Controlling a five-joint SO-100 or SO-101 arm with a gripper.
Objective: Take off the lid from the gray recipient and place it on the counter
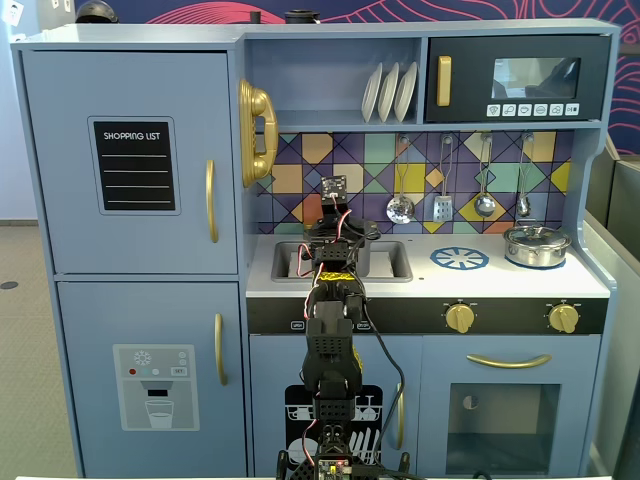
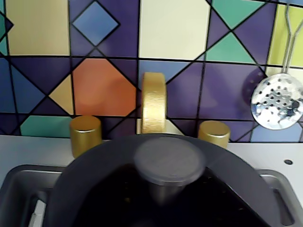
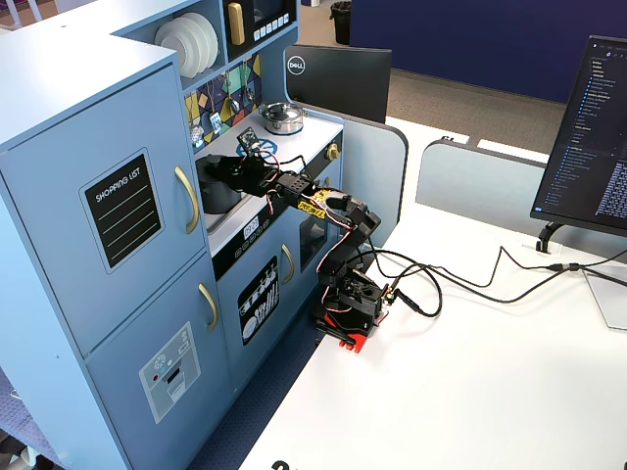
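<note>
The dark gray lid [image 2: 113, 165] fills the lower half of the wrist view, its round knob [image 2: 169, 160] close to the camera and blurred. My gripper [image 2: 163, 201] shows only as black shapes pressed against both sides of the knob's stem, so it looks shut on it. In a fixed view the gripper [image 3: 228, 172] sits on top of the gray recipient [image 3: 214, 199], which stands in the sink recess. From the front, my arm hides most of the pot; the gripper [image 1: 340, 238] is over the sink [image 1: 285, 262]. The pale counter [image 1: 420, 282] runs to the right.
A golden faucet [image 2: 154, 109] and two golden taps [image 2: 85, 135] stand just behind the lid against the tiled wall. A slotted ladle [image 2: 277, 100] hangs at the right. A shiny silver pot [image 1: 536, 245] stands at the counter's right end, beside a blue burner ring [image 1: 459, 259].
</note>
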